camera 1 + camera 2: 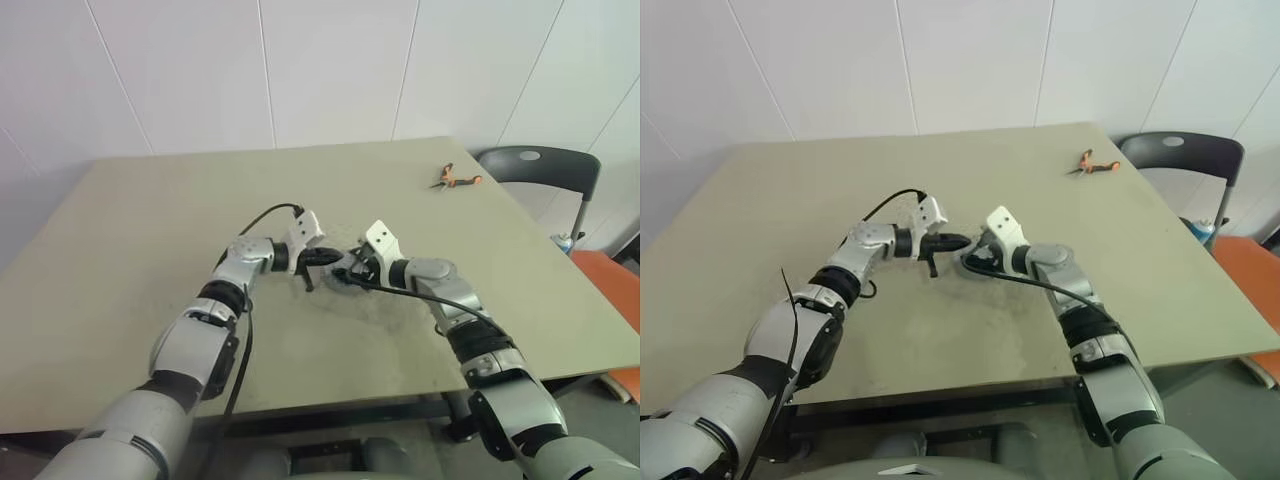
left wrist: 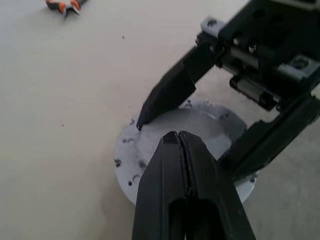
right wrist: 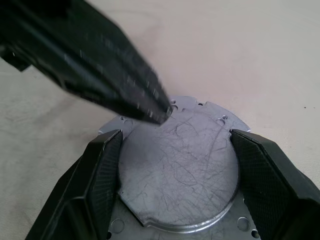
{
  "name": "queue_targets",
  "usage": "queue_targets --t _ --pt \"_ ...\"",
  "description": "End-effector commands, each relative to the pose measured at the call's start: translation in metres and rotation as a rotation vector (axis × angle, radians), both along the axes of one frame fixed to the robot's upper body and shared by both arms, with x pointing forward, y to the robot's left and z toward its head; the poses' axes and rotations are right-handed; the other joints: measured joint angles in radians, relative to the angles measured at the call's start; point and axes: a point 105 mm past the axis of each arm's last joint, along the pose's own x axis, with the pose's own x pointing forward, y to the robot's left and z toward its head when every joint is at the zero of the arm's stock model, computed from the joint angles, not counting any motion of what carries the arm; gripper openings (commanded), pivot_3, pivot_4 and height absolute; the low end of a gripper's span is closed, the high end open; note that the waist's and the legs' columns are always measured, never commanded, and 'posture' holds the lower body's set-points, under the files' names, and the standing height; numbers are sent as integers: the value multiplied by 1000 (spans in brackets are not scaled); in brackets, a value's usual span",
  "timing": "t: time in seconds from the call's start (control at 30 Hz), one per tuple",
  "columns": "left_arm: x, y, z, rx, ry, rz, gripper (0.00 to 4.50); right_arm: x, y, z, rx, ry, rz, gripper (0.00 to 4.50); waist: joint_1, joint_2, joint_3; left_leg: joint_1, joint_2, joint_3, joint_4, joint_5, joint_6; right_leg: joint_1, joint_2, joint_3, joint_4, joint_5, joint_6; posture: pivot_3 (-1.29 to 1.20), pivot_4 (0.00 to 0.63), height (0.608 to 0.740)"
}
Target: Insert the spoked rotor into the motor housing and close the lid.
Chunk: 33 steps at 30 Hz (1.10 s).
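Your right gripper (image 3: 175, 175) is straddling the lid (image 3: 180, 170) mid-table, one finger pressing each side of the round grey disc, so it's gripping the lid by its edges. The lid is sitting flat on a wider grey flange (image 2: 131, 150) with small holes, on the table (image 1: 150, 220). Your left gripper (image 2: 179, 137) is clenched, fingers pressed together, holding nothing, tip hovering at the lid's edge. Orange-handled pliers (image 1: 452, 179) are lying well apart, near the far right corner.

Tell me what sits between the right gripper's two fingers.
The lid, a scratched grey metal disc, fills the gap between the right gripper's fingers in the right wrist view.
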Motion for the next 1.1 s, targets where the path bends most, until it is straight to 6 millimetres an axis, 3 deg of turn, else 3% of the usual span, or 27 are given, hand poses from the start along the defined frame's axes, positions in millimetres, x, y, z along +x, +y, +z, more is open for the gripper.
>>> queue_targets --t 0.03,0.27,0.4,0.53,0.57,0.67,0.8,1.1 --pt "2 -1 1 70 -54 -16 55 -10 -9 -29 -66 94 -27 3054 0 0 0 0 0 0 0 0 0 0 0 0 0 0 0 0 0 740" --pt "1 0 -11 132 -60 -8 55 -10 -10 -26 -66 81 -34 3054 1 0 0 1 0 0 0 0 0 1 0 0 0 0 0 0 0 740" --pt "0 0 -13 134 -51 -9 55 -8 -9 -13 18 95 -65 3054 3 0 0 1 0 0 0 0 0 1 0 0 0 -1 1 0 0 740" --pt "-2 0 -15 119 -34 -10 0 -9 -5 0 92 115 -60 4385 3 -1 -1 -1 0 0 0 -1 1 0 -1 0 0 0 1 0 0 740" --pt "-3 1 -15 116 -30 -11 0 -9 -3 5 117 116 -59 4470 2 -1 -1 -1 0 0 0 -1 1 0 -1 0 0 0 1 0 0 740" --pt "-4 3 -17 111 -22 -11 0 -11 1 13 172 124 -34 4470 1 -1 0 0 0 0 0 -1 1 0 -1 0 1 0 1 0 0 740" --pt "-5 7 -19 101 -11 -5 0 -8 -4 7 76 59 -46 4470 0 -1 0 -1 0 0 0 -1 1 -1 0 0 1 0 1 0 0 740" --pt "-10 12 -25 109 -6 -15 0 16 -30 13 -75 -177 -168 4470 0 -1 0 1 0 0 1 -1 1 1 0 0 2 0 2 0 0 740"
